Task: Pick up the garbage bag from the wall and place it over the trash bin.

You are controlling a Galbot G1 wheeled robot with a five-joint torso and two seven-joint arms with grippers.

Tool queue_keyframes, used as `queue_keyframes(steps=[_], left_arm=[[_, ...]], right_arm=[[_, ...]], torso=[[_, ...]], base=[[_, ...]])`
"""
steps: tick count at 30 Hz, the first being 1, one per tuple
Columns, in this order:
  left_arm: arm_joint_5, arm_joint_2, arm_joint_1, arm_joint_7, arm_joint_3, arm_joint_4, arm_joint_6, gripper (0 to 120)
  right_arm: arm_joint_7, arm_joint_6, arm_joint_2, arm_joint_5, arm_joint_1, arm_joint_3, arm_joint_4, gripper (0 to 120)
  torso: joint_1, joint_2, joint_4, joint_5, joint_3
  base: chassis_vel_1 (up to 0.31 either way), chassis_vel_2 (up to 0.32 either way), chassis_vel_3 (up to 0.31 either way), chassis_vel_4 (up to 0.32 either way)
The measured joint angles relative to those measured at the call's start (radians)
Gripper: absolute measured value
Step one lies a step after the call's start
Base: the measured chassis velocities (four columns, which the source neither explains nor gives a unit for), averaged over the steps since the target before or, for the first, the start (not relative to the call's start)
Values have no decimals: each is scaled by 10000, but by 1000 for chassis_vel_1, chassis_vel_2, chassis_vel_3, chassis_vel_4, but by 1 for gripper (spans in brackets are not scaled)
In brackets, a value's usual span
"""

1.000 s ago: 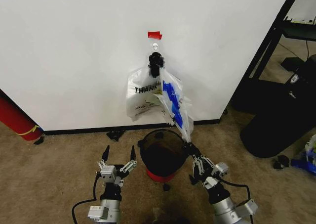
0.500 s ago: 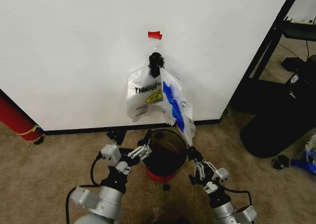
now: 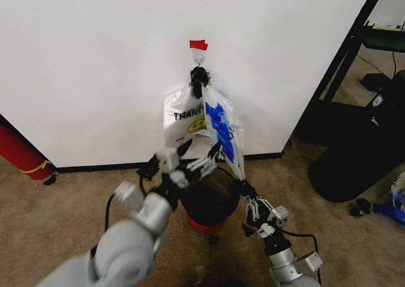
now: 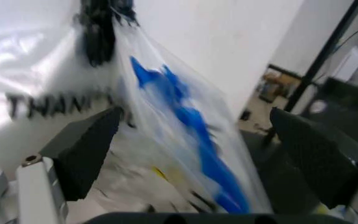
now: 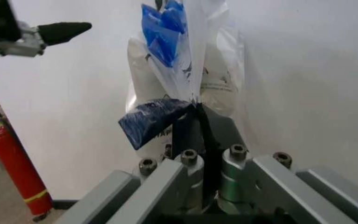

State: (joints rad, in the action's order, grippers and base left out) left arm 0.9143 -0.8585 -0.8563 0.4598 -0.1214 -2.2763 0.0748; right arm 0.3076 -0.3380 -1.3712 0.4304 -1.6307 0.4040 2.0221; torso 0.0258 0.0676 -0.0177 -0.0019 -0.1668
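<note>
While the garbage bag [image 3: 221, 130] hung limp on the wall [image 3: 95, 65] hook above the trash bin [image 3: 209, 201], we judged it light, slippery; right hand [image 3: 243, 189] pinched its bottom corner, left hand [image 3: 197, 159] spread empty beside it.

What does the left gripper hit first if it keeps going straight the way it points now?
Likely the garbage bag: the left gripper is open, with the blue-printed plastic hanging straight ahead between its fingers. The wall is behind it. Depth is unclear.

The left arm reaches forward and up, its gripper [image 3: 193, 157] with fingers spread wide. The right gripper [image 3: 243, 189] is lower, its fingers pressed together on the bag [image 3: 221, 128].
</note>
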Motion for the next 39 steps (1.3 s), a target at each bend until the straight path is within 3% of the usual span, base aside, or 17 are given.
queue_keyframes(steps=[5,16,26,32,34,39], left_arm=[[304,65,738,89,-306,255,340,93],[1302,-155,959,-208,-908,347,359,92],[1213,-627,1442,-215,-1542,1404,423,85],[1237,-640,1601,-174,-1883,1552,300,66],[1249,-590,1639,-165,-1905,1571,205,51],[1250,-596,1562,-187,-1796,1534,73,34]], right_arm=[[4,8,-46,-10,15,-8,-60,0],[6,44,-141,-26,6,-61,-91,0],[6,72,-128,118,-64,-17,34,0],[5,73,-96,110,-93,-2,42,0],[-17,91,-94,129,-88,34,77,0],[-54,124,-66,178,-58,92,75,0]], torso=[[0,0,4,1,1],[-1,0,3,1,2],[-1,0,1,1,2],[-2,0,2,0,2],[-2,0,3,0,2],[-2,0,4,-1,2]], base=[[0,0,0,0],[0,0,0,0],[0,0,0,0],[0,0,0,0],[0,0,0,0],[0,0,0,0]])
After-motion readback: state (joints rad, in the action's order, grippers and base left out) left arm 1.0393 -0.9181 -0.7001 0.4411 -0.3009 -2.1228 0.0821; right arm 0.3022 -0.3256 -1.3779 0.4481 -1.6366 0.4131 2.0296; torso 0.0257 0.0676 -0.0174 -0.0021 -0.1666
